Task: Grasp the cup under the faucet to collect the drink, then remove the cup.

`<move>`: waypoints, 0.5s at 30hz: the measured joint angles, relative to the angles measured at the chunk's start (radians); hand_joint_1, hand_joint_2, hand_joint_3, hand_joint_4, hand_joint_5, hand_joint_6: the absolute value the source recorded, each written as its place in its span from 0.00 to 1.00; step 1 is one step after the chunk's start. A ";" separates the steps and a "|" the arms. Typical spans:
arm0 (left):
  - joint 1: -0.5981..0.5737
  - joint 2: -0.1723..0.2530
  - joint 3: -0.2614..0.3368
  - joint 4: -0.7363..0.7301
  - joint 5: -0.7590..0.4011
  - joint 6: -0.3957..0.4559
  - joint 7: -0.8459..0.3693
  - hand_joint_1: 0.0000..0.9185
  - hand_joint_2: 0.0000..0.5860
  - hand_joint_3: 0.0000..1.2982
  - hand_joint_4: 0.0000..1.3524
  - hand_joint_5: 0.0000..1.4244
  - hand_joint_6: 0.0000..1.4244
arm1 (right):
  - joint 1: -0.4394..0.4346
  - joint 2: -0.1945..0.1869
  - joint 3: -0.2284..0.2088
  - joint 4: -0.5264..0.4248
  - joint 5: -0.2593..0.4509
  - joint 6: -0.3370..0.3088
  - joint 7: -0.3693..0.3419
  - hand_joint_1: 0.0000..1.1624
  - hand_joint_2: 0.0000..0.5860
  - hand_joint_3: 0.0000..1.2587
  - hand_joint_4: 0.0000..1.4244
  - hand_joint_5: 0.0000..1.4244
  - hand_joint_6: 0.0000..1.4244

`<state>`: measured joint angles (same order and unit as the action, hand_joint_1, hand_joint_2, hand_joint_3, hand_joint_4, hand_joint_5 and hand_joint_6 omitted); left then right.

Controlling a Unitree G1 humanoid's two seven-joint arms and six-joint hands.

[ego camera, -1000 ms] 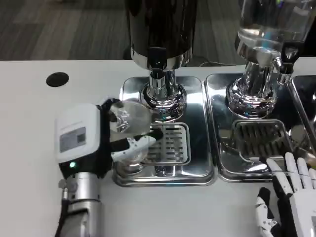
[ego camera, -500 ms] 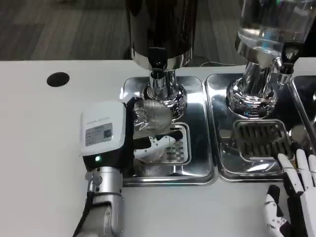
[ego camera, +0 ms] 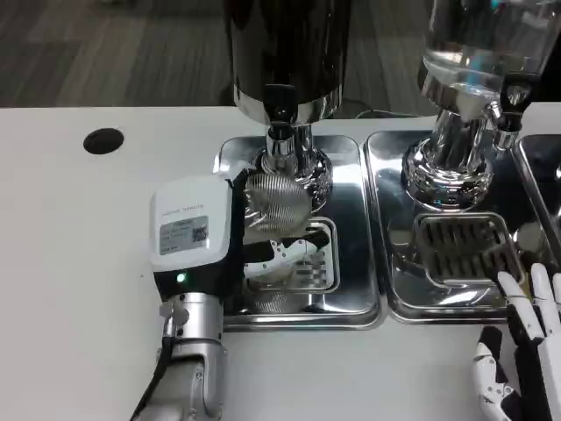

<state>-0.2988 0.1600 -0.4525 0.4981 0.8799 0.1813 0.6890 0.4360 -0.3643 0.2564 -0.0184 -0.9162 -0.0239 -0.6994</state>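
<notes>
Left hand (ego camera: 197, 232) holds the cup (ego camera: 273, 206), fingers (ego camera: 285, 253) wrapped round its lower part, white back facing the camera. Cup is clear, ribbed-looking glass or plastic, sitting over the slotted grate (ego camera: 302, 259) of the left drip tray (ego camera: 351, 289), rim just below and slightly in front of the faucet (ego camera: 279, 110). Key relation: cup mouth lies just toward the robot from the spout, long axis roughly upright, maybe tilted a bit, hard to tell through the reflections. Judgement: cup is about lined up to catch the drink, small nudge back toward the spout may be needed; can't tell if any liquid is flowing or in the cup. Left hand is clearly the nearer one and the only one on the job. Right hand (ego camera: 526, 351) rests at the lower right, well apart from the cup, fingers spread, holding nothing, near the front edge of the right tray (ego camera: 394, 175). Dispenser (ego camera: 285, 44) is dark with a chrome base; trays are mirror-polished steel, lots of glare. White matte table (ego camera: 79, 263), black round hole (ego camera: 103, 140) at far left
</notes>
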 measured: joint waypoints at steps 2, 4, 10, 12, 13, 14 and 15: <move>0.000 0.002 0.000 0.004 0.000 0.000 0.000 0.25 0.16 0.54 0.55 0.72 0.97 | 0.000 0.000 0.000 0.014 0.000 0.000 0.000 0.01 0.93 0.13 0.00 0.00 0.04; -0.006 0.002 0.000 0.009 -0.001 0.000 0.000 0.24 0.17 0.54 0.54 0.71 0.96 | -0.004 0.001 0.000 0.021 0.001 0.000 0.000 0.01 0.93 0.13 0.00 0.00 0.04; -0.013 0.002 -0.004 0.018 0.000 0.002 0.000 0.22 0.18 0.52 0.51 0.69 0.95 | -0.019 0.001 -0.005 0.037 0.012 -0.002 0.000 0.01 0.93 0.14 0.00 0.00 0.05; -0.021 0.002 -0.007 0.025 0.000 0.006 0.000 0.16 0.18 0.49 0.47 0.67 0.92 | -0.022 0.001 -0.006 0.049 0.019 -0.009 0.000 0.01 0.93 0.14 0.00 0.00 0.05; -0.022 0.002 -0.008 0.027 0.000 0.008 0.000 0.14 0.18 0.48 0.46 0.66 0.92 | -0.022 0.001 -0.006 0.050 0.021 -0.010 0.000 0.01 0.93 0.14 0.00 0.00 0.05; -0.023 0.002 -0.010 0.028 0.000 0.010 0.000 0.12 0.16 0.47 0.44 0.66 0.92 | -0.022 0.001 -0.007 0.052 0.023 -0.011 0.000 0.01 0.93 0.14 0.00 0.00 0.05; -0.023 0.003 -0.012 0.028 0.001 0.014 0.000 0.10 0.16 0.45 0.43 0.65 0.91 | -0.022 0.002 -0.007 0.055 0.026 -0.014 0.000 0.01 0.93 0.14 0.00 0.00 0.05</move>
<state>-0.3216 0.1626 -0.4648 0.5260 0.8804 0.1950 0.6890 0.4143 -0.3628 0.2493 0.0365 -0.8903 -0.0384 -0.6995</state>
